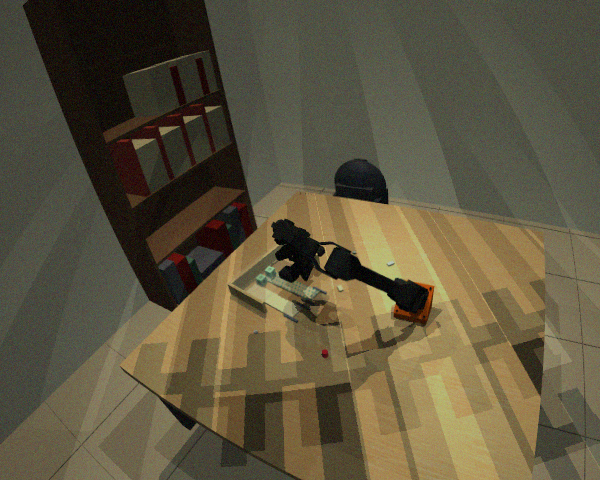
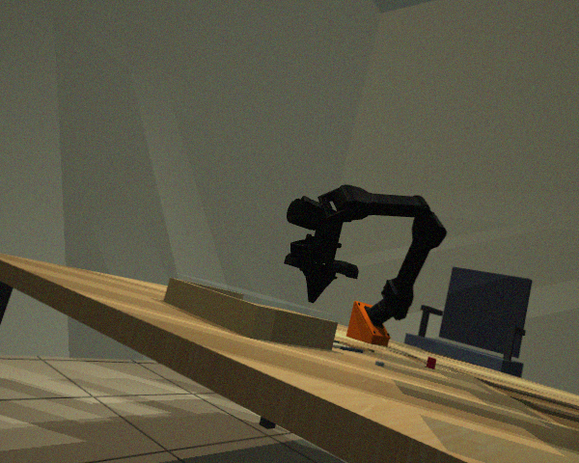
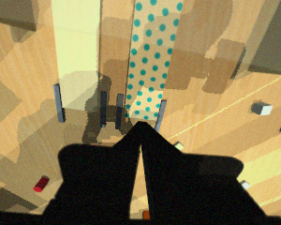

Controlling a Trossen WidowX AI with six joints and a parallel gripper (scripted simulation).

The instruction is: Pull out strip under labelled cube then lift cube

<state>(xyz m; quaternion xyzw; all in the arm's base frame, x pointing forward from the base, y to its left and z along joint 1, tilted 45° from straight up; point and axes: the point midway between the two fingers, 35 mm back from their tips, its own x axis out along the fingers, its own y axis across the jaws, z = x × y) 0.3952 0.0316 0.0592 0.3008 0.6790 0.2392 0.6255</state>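
Observation:
Two small pale green cubes, one and the other, sit near the strips' far ends; labels are too small to read, and which strip each rests on cannot be told. A teal-dotted strip and a plain pale strip lie side by side, their near ends between dark blue rails. My gripper is shut and empty, pointing down above the table. In the wrist view its tips overlap the area just before the dotted strip's near end. The cubes are out of the wrist view.
A low-walled tray surrounds the cubes and the strips' far parts; a thin see-through sheet seems to lie over it. A red cylinder stands apart. Small pale pieces, including one block, lie right of the strips in the wrist view.

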